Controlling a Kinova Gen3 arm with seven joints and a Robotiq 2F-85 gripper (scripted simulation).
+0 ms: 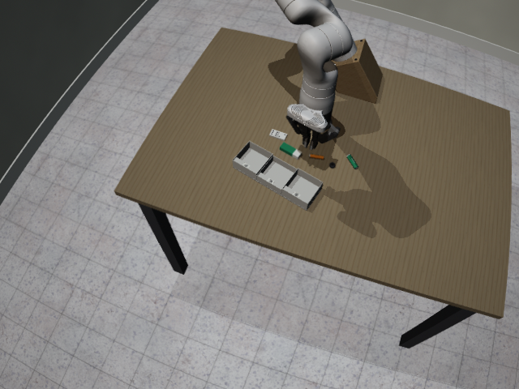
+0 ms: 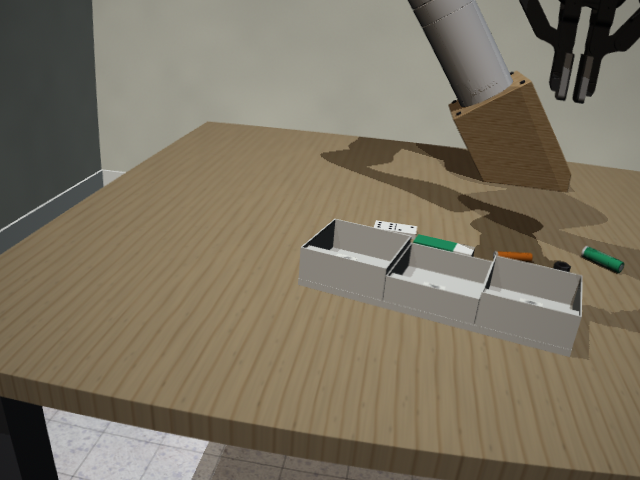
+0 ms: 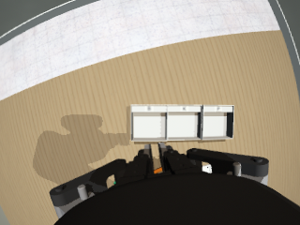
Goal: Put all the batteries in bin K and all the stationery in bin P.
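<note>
You have the table (image 1: 188, 167) (image 2: 206, 310) (image 3: 225, 75), with the arm (image 1: 318, 50) (image 2: 460, 46) above it. Your gripper (image 1: 310, 144) (image 2: 572, 98) (image 3: 155, 151) is in the air, fingers almost together, holding nothing. Bin K (image 1: 268, 181) (image 2: 431, 299) (image 3: 184, 109) stands beside bin P (image 1: 245, 167) (image 2: 341, 268) (image 3: 217, 108). Behind the bins, on the table, lie the green block with white end (image 1: 288, 148) (image 2: 435, 242), the domino (image 1: 278, 134) (image 2: 395, 227) (image 3: 206, 168), the green battery-like cylinder (image 1: 352, 161) (image 2: 602, 259) (image 3: 114, 182), the orange stick (image 1: 316, 156) (image 2: 514, 255) (image 3: 157, 171) and the small black piece (image 1: 332, 164) (image 2: 561, 266).

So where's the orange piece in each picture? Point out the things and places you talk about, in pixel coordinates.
Top: orange piece (image 1: 316, 156) (image 2: 514, 256) (image 3: 157, 171) just above centre, slightly right.
Exterior: right of centre, behind the rightmost bin.
Wrist: low, near centre, partly hidden by the gripper (image 1: 309, 146) (image 2: 572, 99) (image 3: 155, 151).
Shared landmark: the bin row (image 1: 270, 181) (image 2: 434, 297) (image 3: 184, 108).
</note>
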